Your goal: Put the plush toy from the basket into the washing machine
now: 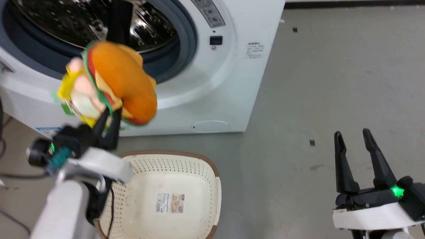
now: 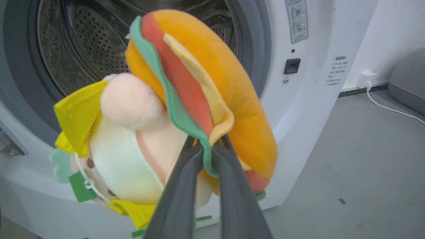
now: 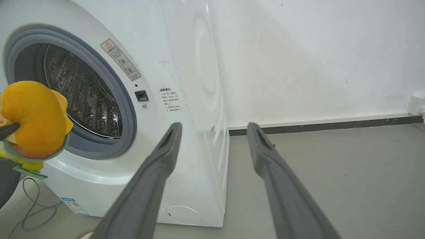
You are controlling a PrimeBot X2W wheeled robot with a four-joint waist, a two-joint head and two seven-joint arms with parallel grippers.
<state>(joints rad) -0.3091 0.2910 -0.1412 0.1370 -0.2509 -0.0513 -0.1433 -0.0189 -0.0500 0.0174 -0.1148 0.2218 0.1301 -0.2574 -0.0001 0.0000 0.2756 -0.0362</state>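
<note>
Left gripper (image 1: 109, 116): clenched on the plush toy (image 1: 113, 83), dark fingers pinching the felt layers at the toy's 6 o'clock edge; the left wrist view shows both fingers (image 2: 181, 189) closed tight on the green trim.
Plush toy: aloft, clear of the basket, hanging in front of the washing machine (image 1: 212, 79) porthole at abt 10 o'clock in the head view. Not yet inside the drum.
Basket (image 1: 206, 166): on the floor at 6 o'clock, below the toy. Holds just a paper label (image 1: 170, 202) on its bottom.
Washing machine: mouth open; grey rubber ring (image 1: 186, 43) and steel drum (image 2: 83, 43) directly behind the toy.
Right gripper (image 1: 357, 162): at 4 o'clock, fingers spread apart, holding nothing, well apart from the action.
Step in hand: carry phase, by the look of it. Pick-up seems done, drop-off pending.
Next move calls for: pushing the arm fwd thru the ring, past the rubber lip, then releasing so the toy lands in the drum. Toy's bulk needs to clear the ring w/o snagging.
Materials, shapes: toy is soft, fuzzy orange bun, rounded, w/ thin floppy green, red, yellow layers; pink figure in yellow. Basket is cream perforated plastic, rounded rectangle, brown woven-look rim. Drum is shiny, dimpled and perforated metal. Machine body is smooth white.
</note>
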